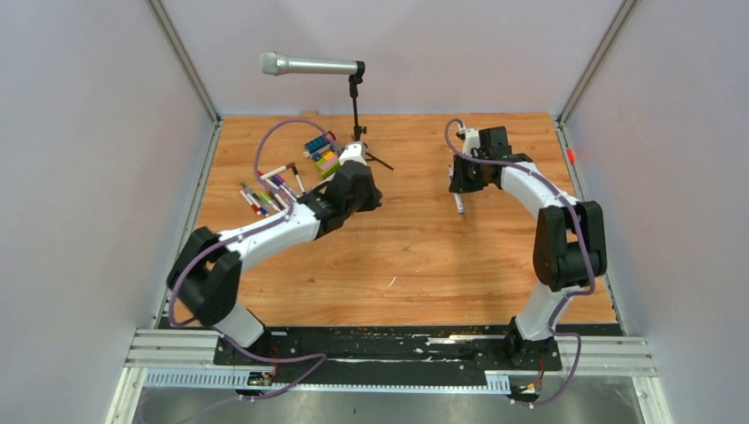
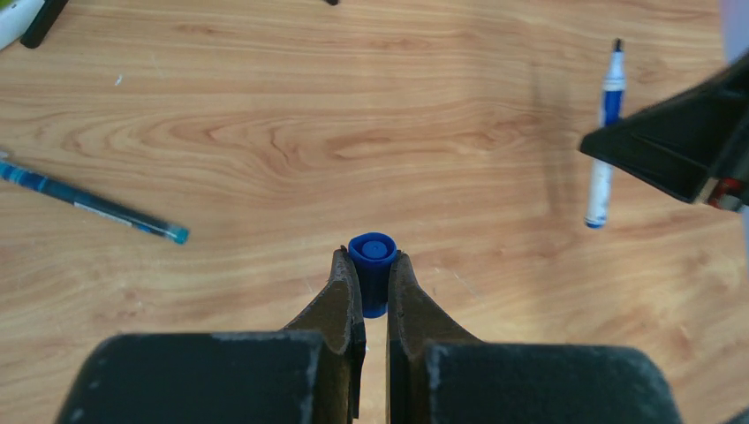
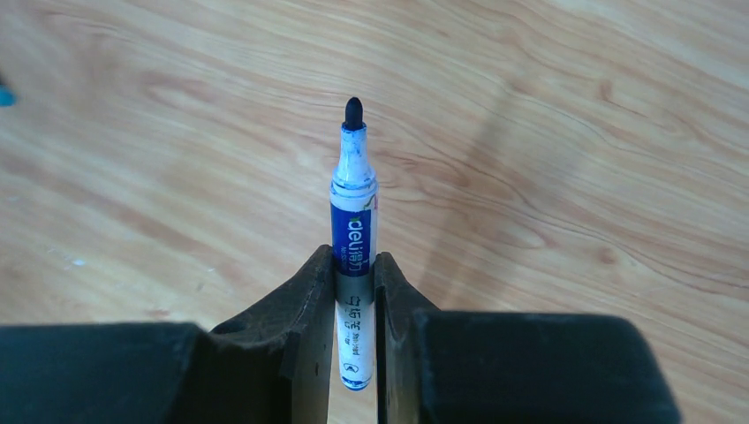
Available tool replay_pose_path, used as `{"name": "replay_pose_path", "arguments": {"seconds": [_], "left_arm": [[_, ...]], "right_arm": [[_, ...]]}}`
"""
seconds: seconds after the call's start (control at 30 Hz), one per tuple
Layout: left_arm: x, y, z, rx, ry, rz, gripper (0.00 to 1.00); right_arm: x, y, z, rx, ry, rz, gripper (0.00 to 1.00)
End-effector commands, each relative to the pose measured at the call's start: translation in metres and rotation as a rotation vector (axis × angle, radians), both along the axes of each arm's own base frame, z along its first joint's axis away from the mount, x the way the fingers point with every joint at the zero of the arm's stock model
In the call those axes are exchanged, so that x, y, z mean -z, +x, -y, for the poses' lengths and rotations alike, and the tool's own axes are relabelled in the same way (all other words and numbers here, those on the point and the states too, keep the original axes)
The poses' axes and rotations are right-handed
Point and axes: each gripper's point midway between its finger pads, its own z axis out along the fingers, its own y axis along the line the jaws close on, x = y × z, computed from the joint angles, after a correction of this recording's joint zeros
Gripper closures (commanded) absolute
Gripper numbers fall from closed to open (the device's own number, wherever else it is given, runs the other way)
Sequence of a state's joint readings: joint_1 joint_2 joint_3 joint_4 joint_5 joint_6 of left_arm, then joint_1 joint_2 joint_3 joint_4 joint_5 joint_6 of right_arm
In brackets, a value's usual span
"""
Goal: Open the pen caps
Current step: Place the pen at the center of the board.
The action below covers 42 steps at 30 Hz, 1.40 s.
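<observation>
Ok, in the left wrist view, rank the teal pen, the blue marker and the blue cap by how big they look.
1. Teal pen and blue marker: alike in length, marker thicker, pen cut off at the frame edge, so no ranking.
2. Blue cap: smallest, though nearest the camera.

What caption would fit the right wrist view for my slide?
Right end effector shut on an uncapped blue marker pen, tip exposed, above the wooden table.

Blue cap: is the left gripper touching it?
Touching. Left wrist view shows the left gripper clamped against both sides of the blue cap, no gap.
</observation>
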<state>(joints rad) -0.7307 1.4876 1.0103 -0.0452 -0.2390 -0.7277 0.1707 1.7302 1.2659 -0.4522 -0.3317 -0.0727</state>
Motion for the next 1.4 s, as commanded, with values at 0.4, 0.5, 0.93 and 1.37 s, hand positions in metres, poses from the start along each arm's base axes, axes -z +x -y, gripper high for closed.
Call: {"name": "replay_pose_path", "arguments": {"seconds": [0.4, 0.5, 0.93, 1.37], "left_arm": [[0.095, 0.085, -0.009, -0.075, 0.262, -0.238, 0.94], [0.105, 0.087, -0.011, -0.074, 0.274, -0.255, 0.9], [0.119, 0.089, -0.017, -0.075, 0.311, -0.301, 0.79], [0.087, 0.09, -0.023, -0.055, 0.319, -0.266, 0.55]], "right_arm": [[0.038, 0.049, 0.021, 0.142, -0.077, -0.093, 0.87], [0.046, 0.05, 0.021, 0.147, -0.071, -0.114, 0.86], [0.063, 0.055, 0.025, 0.158, -0.095, -0.144, 0.75], [0.014, 0.046, 0.025, 0.137, -0.059, -0.045, 0.53]]}}
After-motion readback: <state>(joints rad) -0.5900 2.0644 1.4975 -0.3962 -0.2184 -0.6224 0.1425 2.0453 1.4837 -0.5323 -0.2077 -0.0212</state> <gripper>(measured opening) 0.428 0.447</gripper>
